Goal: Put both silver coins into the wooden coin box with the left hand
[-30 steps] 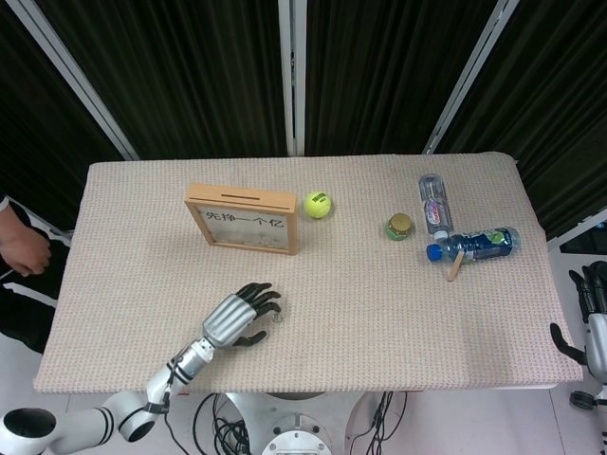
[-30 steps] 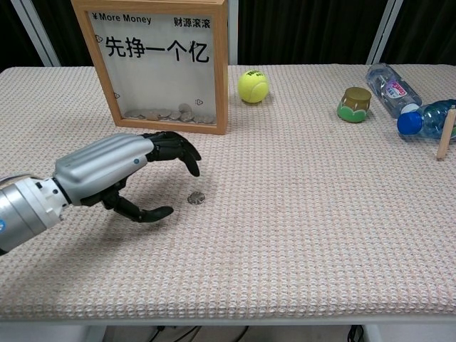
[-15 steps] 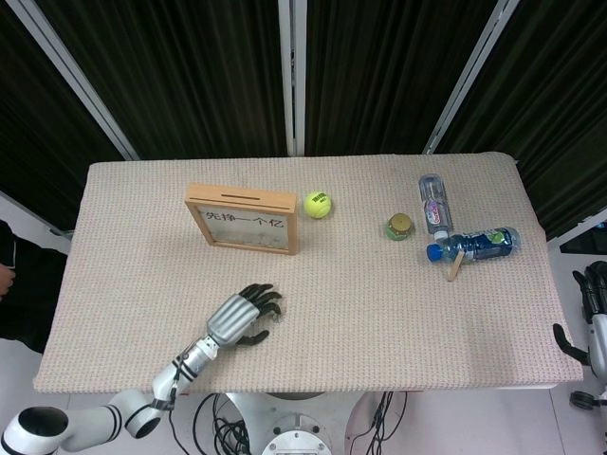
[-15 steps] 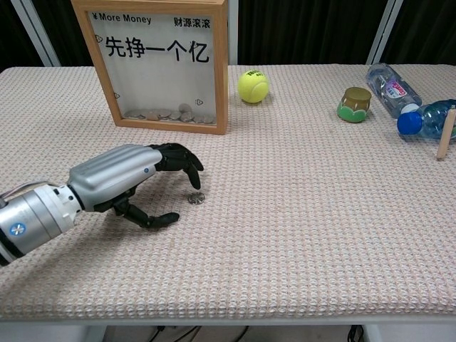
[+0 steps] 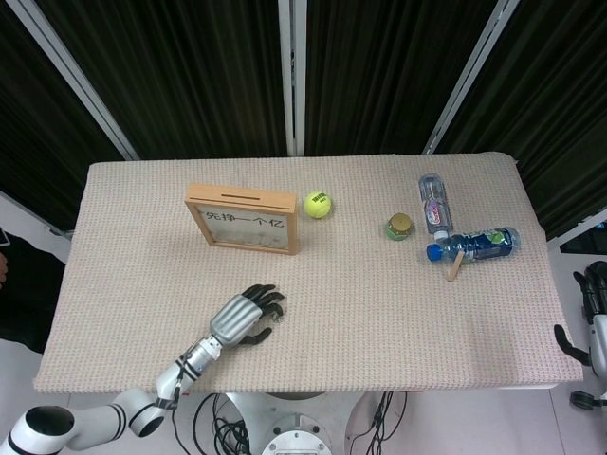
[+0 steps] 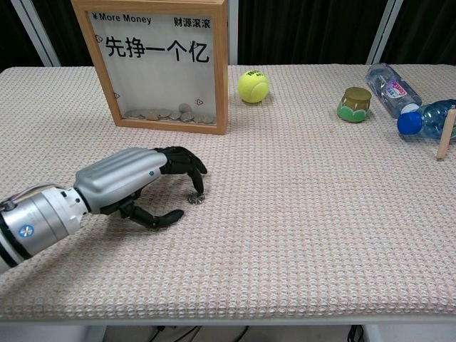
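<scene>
Coins show clearly only in the chest view: one silver coin (image 6: 194, 197) lies on the worktop (image 6: 299, 214) under a fingertip of the left robot hand (image 6: 139, 187), which arches over it, gripping nothing. Only the head view catches the right robot hand (image 5: 596, 318) off the worktop's edge; its grip is unclear. One wooden coin box (image 5: 244, 219), one tennis ball (image 5: 318, 204), two bottles (image 5: 455, 230).

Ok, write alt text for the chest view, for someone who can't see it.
The robot's left hand reaches low over a woven table mat, one fingertip touching a silver coin. Behind it stands a wooden coin box with coins in the bottom; a tennis ball, a small green pot and two plastic bottles lie further right.
</scene>
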Controlling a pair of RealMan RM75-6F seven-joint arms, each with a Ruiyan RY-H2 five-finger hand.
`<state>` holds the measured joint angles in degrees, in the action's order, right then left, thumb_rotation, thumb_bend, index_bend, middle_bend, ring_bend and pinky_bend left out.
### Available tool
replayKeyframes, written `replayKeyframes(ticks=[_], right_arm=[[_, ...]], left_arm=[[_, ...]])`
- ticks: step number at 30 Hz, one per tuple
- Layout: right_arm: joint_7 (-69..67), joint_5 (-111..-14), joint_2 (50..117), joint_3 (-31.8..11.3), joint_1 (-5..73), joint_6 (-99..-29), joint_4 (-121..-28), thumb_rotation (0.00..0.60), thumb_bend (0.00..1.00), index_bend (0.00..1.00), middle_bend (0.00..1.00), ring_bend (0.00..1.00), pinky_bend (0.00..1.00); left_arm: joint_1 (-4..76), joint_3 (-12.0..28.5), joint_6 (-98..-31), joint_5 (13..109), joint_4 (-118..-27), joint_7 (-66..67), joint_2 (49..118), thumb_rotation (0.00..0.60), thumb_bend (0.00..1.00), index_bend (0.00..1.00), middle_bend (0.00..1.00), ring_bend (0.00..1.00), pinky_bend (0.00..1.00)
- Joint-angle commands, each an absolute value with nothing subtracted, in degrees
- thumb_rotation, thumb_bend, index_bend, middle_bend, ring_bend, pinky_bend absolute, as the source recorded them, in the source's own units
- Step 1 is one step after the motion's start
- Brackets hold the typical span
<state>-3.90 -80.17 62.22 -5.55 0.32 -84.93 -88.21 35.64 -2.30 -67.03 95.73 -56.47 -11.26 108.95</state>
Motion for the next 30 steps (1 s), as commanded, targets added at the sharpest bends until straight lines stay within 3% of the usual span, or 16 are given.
replayKeyframes(ticks=[1, 30], right_arm=[[-3.94, -80.13, 62.22, -5.59, 0.36, -84.88, -88.16, 0.6, 0.29, 0.0, 0.0, 0.0, 0.0], [-4.48, -79.61, 62.45, -5.64, 0.57, -84.05, -87.42, 0.6, 0.29, 0.0, 0.0, 0.0, 0.0]], left_arm=[[35.74, -2.28, -67.0, 95.7, -56.4, -11.35, 109.02, 0.6, 0.28, 0.36, 0.17, 0.08, 0.17], [37.29, -2.24, -64.82, 94.79, -55.68, -10.69, 109.56, 0.6, 0.28, 0.36, 0.17, 0.08, 0.16]])
